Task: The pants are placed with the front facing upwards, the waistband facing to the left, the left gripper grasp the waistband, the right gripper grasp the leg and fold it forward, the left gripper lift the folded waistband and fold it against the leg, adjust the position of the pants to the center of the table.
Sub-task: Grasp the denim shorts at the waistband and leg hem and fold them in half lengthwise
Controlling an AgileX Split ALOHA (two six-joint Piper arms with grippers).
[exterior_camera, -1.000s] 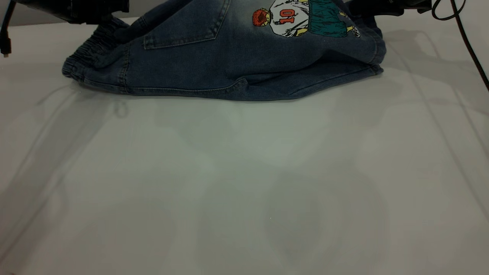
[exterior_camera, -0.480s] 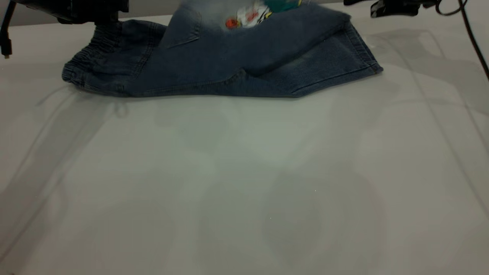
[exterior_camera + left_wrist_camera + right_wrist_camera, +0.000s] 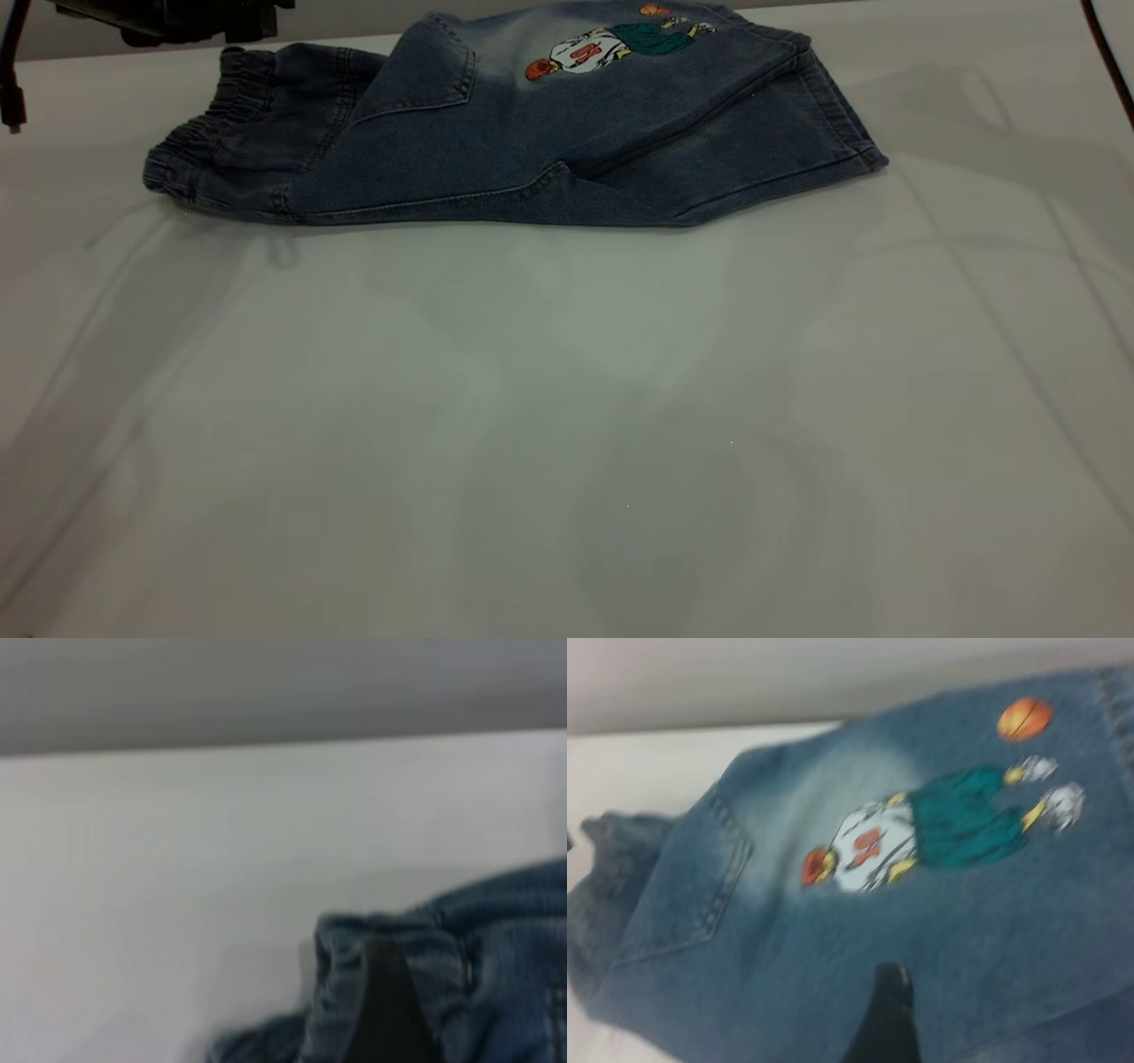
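The blue denim pants (image 3: 549,142) lie folded lengthwise at the far side of the white table (image 3: 567,399), with the cartoon print (image 3: 611,44) facing up. The ruffled waistband (image 3: 232,84) is at the left end and partly stands up. My left gripper (image 3: 235,31) hovers right over it. The left wrist view shows the gripper (image 3: 383,1001) against the gathered waistband (image 3: 354,939). My right gripper is outside the exterior view. In its wrist view the right gripper (image 3: 890,1010) hangs open over the printed pants (image 3: 921,837) and holds nothing.
A dark cable (image 3: 1107,44) crosses the top right corner and another cable (image 3: 11,80) hangs at the far left edge. The wide near part of the table lies in front of the pants.
The far leg, held up with the print showing, came down onto the near leg and now lies flat. The right gripper let go and left the exterior view. The left gripper rose slightly.
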